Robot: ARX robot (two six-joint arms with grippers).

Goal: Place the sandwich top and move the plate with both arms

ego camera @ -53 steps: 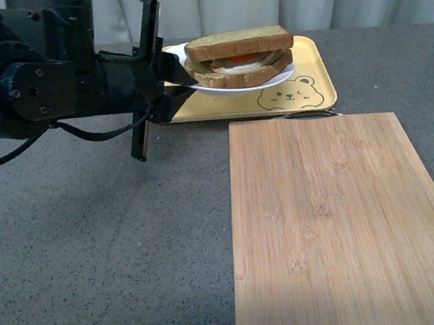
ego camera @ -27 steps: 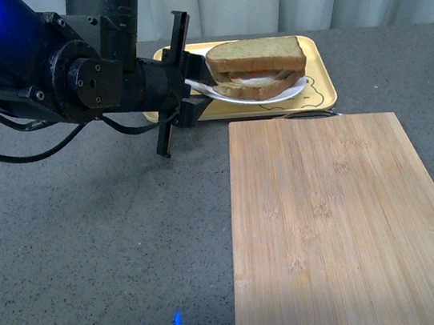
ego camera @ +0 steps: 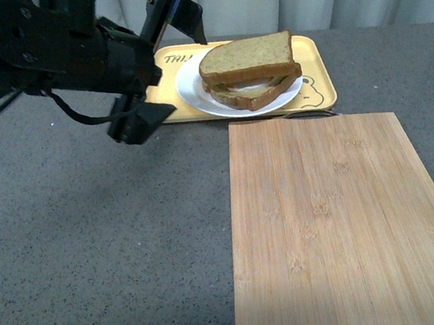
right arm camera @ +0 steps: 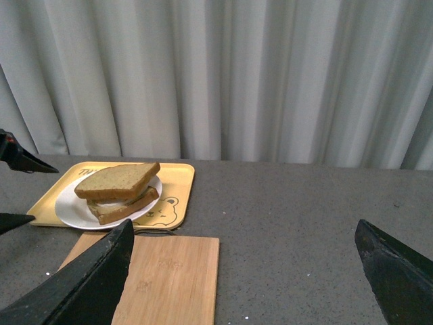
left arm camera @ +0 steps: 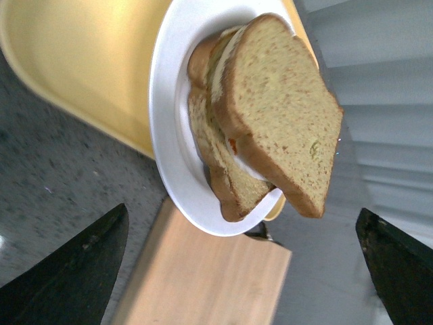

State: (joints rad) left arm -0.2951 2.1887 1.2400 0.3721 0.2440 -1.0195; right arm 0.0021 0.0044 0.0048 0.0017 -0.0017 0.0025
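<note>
The sandwich top [ego camera: 247, 57] lies on the stacked sandwich on the white plate [ego camera: 191, 93], which rests on the yellow tray. My left gripper [ego camera: 159, 65] is open just left of the plate, one finger above and one below rim level, holding nothing. In the left wrist view the sandwich top [left arm camera: 284, 115] and plate [left arm camera: 166, 135] lie ahead between the spread fingers [left arm camera: 74, 271]. My right gripper [right arm camera: 245, 221] is open and empty, well back from the sandwich top [right arm camera: 118, 179] and plate [right arm camera: 67, 206]. It is out of the front view.
The yellow tray [ego camera: 312, 60] with a bear drawing sits at the far side of the grey table. A wooden cutting board [ego camera: 330, 219] lies just in front of it, reaching the near edge. Grey curtains hang behind the table.
The left gripper held the plate by its rim above the tray. Now the plate rests on the tray, and the gripper has let go, opened and drawn back left.
</note>
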